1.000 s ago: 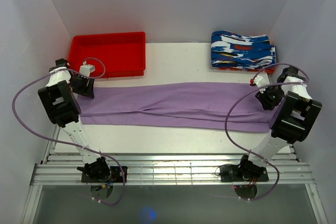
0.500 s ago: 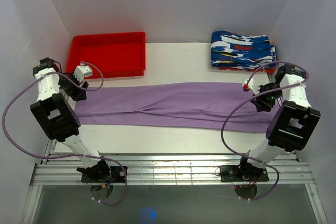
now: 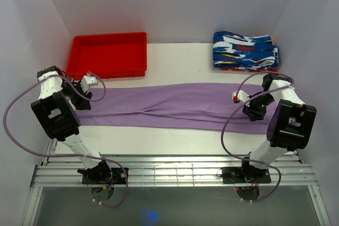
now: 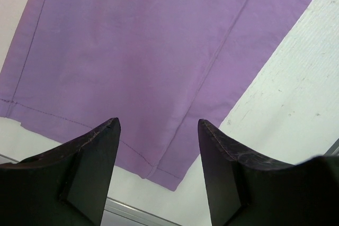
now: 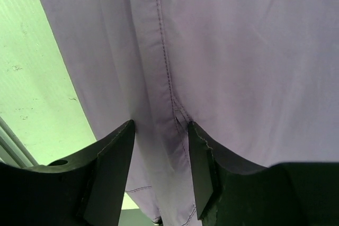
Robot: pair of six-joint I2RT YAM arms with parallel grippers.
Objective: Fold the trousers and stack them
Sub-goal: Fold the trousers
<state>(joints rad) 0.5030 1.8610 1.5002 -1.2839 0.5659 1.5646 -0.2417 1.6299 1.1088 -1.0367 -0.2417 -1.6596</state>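
Left end effector [image 4: 159, 125] and right end effector [image 5: 160, 125] are hovering, jaws apart and empty; trousers [image 3: 175, 104] are looking soft, floppy, so I'd be pinching end corners.

No word, label, brand mark or number can be read in any view. Up close, the trousers [image 3: 180, 107] show only plain lilac cloth and stitched seams. The red patch on the patterned folded garments [image 3: 244, 50] may be print, but it is too small to tell.
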